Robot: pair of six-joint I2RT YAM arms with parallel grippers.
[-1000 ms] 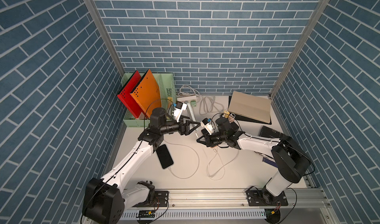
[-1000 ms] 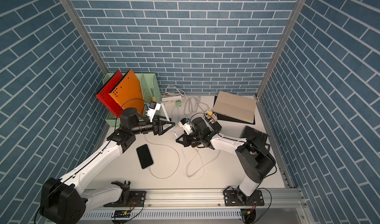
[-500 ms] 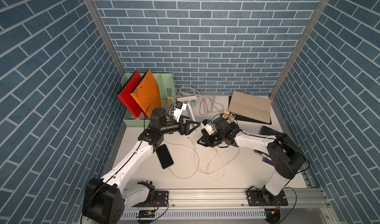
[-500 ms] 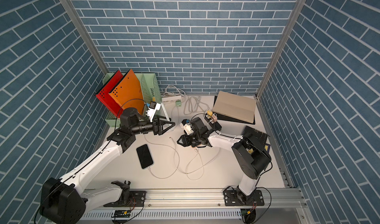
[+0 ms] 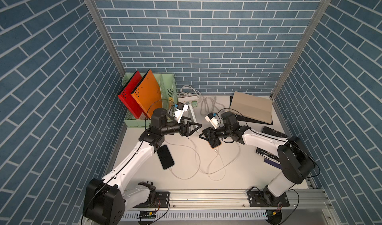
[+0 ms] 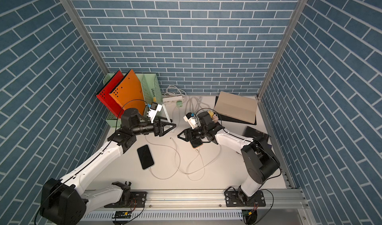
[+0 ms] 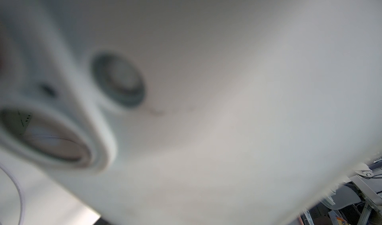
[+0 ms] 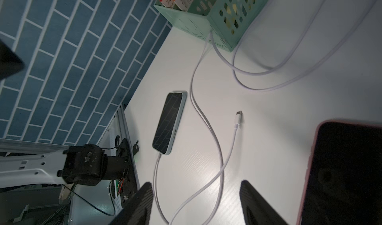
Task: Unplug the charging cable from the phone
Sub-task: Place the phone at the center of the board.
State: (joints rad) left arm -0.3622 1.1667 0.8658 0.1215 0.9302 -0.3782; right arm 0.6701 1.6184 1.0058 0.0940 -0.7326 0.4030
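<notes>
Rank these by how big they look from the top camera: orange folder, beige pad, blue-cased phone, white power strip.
In a top view:
1. beige pad and orange folder, too alike to separate
2. blue-cased phone
3. white power strip

Three phones (image 5: 165,159), two folders (image 5: 147,91), two robot arms (image 5: 132,162), one power strip (image 5: 187,99)

The white, black-jointed left arm (image 5: 132,157) stretches forward and inward, its black left gripper (image 5: 198,126) held level with the jaws wide apart. The matching right arm (image 5: 262,139) reaches in opposite. The right gripper (image 8: 196,203) points back at the left one, near but apart, its black fingers (image 8: 140,203) well parted.
</notes>
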